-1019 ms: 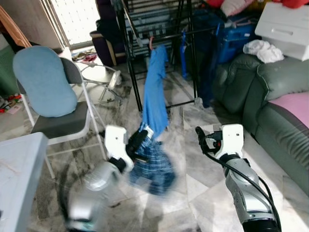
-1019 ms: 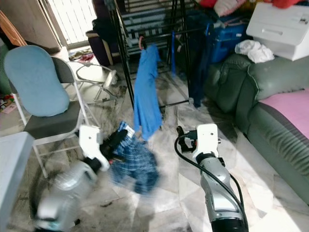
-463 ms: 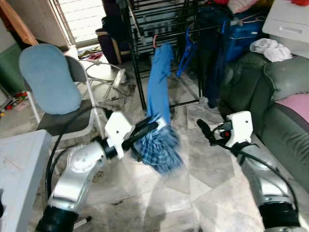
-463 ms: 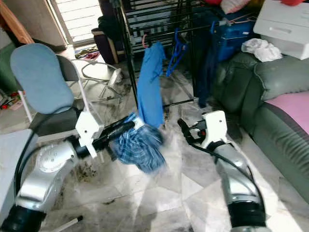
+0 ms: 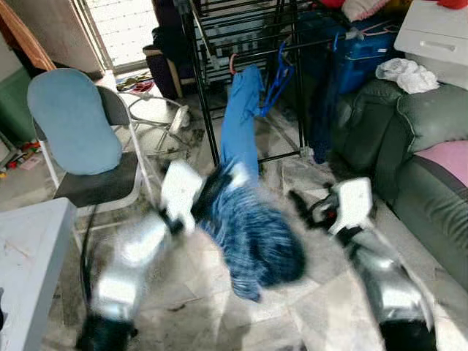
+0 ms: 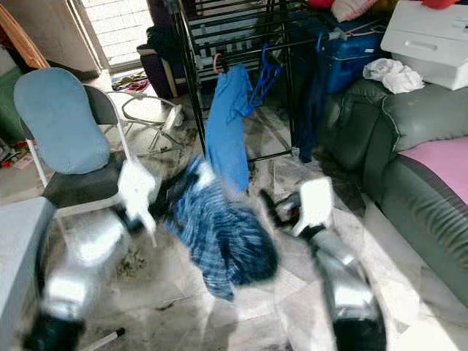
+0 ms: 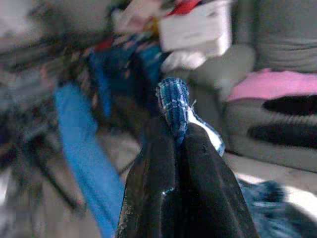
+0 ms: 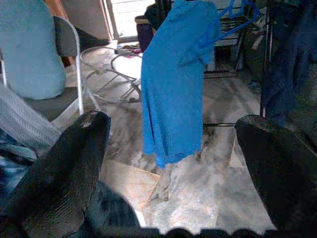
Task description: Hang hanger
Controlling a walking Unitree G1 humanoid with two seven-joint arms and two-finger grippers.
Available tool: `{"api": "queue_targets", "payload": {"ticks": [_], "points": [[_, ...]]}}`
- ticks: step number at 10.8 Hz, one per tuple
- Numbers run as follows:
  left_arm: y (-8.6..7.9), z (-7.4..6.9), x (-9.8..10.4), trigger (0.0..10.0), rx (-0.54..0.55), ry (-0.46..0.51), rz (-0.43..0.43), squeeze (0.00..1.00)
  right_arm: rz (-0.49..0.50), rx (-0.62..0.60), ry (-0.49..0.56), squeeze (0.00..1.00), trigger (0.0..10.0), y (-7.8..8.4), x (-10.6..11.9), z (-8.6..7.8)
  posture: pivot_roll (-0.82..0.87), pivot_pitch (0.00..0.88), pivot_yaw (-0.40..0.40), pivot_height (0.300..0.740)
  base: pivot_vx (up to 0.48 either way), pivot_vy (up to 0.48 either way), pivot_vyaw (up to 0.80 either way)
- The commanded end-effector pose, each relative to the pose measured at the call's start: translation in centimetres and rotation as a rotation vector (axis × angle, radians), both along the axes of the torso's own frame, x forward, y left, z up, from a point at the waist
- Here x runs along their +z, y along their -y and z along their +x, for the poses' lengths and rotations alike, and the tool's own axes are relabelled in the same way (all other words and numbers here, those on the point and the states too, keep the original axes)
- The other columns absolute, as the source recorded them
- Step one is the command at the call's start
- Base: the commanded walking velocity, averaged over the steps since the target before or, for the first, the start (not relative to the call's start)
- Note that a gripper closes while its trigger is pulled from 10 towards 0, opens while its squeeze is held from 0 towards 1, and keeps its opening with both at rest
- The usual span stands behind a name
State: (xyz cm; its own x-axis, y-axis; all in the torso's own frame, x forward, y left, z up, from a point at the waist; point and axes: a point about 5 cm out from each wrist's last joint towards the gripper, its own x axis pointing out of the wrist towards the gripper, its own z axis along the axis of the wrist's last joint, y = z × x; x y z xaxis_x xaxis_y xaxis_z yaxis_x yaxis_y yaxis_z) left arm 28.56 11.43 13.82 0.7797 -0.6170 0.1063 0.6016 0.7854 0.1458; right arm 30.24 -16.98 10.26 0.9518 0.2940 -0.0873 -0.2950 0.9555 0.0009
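Note:
My left gripper [image 7: 179, 134] is shut on a fold of a blue plaid garment [image 5: 252, 234], which hangs blurred in front of me above the marble floor. A black drying rack [image 5: 208, 88] stands behind it. A plain blue shirt [image 5: 240, 124] hangs from the rack on a pink hook, and a blue hanger [image 5: 276, 69] hangs beside it. My right gripper [image 5: 300, 201] stands open and holds nothing, just right of the plaid garment; its wrist view looks at the blue shirt [image 8: 173, 84]. Whether a hanger is inside the plaid garment is hidden.
A folding chair [image 5: 95, 186] with a blue cushion stands at the left, a white table corner [image 5: 29, 248] at near left. A green sofa [image 5: 417, 146] with a pink cover fills the right; a white box [image 5: 439, 36] sits above it. Clutter crowds the rack.
My left arm has swung the plaid garment up and to the right, and both arms now show motion blur. The right gripper has stayed open at much the same place.

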Motion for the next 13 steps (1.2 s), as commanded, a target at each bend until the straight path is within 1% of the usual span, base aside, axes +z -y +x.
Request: {"api": "queue_targets", "payload": {"ticks": [1,3,4,5,6,7,8,9,10,11,12,13], "points": [[-1.0,0.1,0.2,10.0,0.060,0.006,-0.016,0.00,0.002,0.009,0.032,0.00,10.0,-0.6,0.9,0.1,-0.13,0.000,0.116,0.740,0.000,0.000,0.00],[-1.4,-1.0,-1.0,10.0,0.142,-0.046,-0.102,0.00,0.009,0.013,0.029,0.00,10.0,-1.0,0.7,-0.3,-0.14,0.000,0.104,0.740,0.000,0.000,0.00],[-1.0,-1.1,-1.2,10.0,0.151,-0.054,-0.114,0.00,0.005,0.026,0.022,0.00,10.0,-1.3,0.5,-0.4,-0.14,0.000,0.104,0.740,0.000,0.000,0.00],[-0.6,-1.0,-1.1,10.0,0.140,-0.050,-0.117,0.00,-0.005,0.035,0.026,0.00,10.0,-1.6,0.5,-0.3,-0.14,0.000,0.107,0.740,0.000,0.000,0.00],[0.2,-0.5,-0.2,10.0,0.085,-0.008,-0.095,0.00,0.009,0.021,0.037,0.00,10.0,-1.7,1.0,0.3,-0.12,0.000,0.102,0.740,0.000,0.000,0.00],[0.5,-0.3,1.4,10.0,0.026,0.054,-0.071,0.00,0.098,0.016,0.001,0.00,10.0,-1.5,1.5,1.1,-0.11,0.000,0.092,0.740,0.000,0.000,0.00],[0.6,-0.2,2.2,10.0,-0.013,0.098,-0.037,0.00,0.191,0.036,-0.058,0.00,10.0,-1.2,2.1,1.9,-0.11,0.000,0.084,0.740,0.000,0.000,0.00],[0.8,-0.1,2.6,10.0,-0.054,0.116,-0.013,0.00,0.118,0.038,-0.012,0.00,10.0,-0.1,3.3,2.8,-0.12,0.000,0.081,0.740,0.000,0.000,0.00],[0.9,0.1,2.4,10.0,-0.084,0.139,0.038,0.00,0.081,0.018,0.003,0.00,10.0,1.2,3.9,3.4,-0.15,0.000,0.079,0.740,0.000,0.000,0.00],[0.7,0.2,2.3,10.0,-0.103,0.179,0.114,0.00,0.076,-0.015,0.027,0.00,10.0,2.4,5.0,3.2,-0.15,0.000,0.081,0.740,0.000,0.000,0.00],[0.5,1.0,2.2,10.0,-0.063,0.160,0.133,0.00,0.070,-0.040,0.023,0.00,10.0,3.1,5.0,2.8,-0.20,0.000,0.110,0.740,0.000,0.000,0.00],[0.3,1.4,1.9,10.0,-0.061,0.126,0.102,0.00,0.065,-0.070,0.024,0.00,10.0,3.5,4.7,2.4,-0.22,0.000,0.127,0.740,0.000,0.000,0.00]]}}
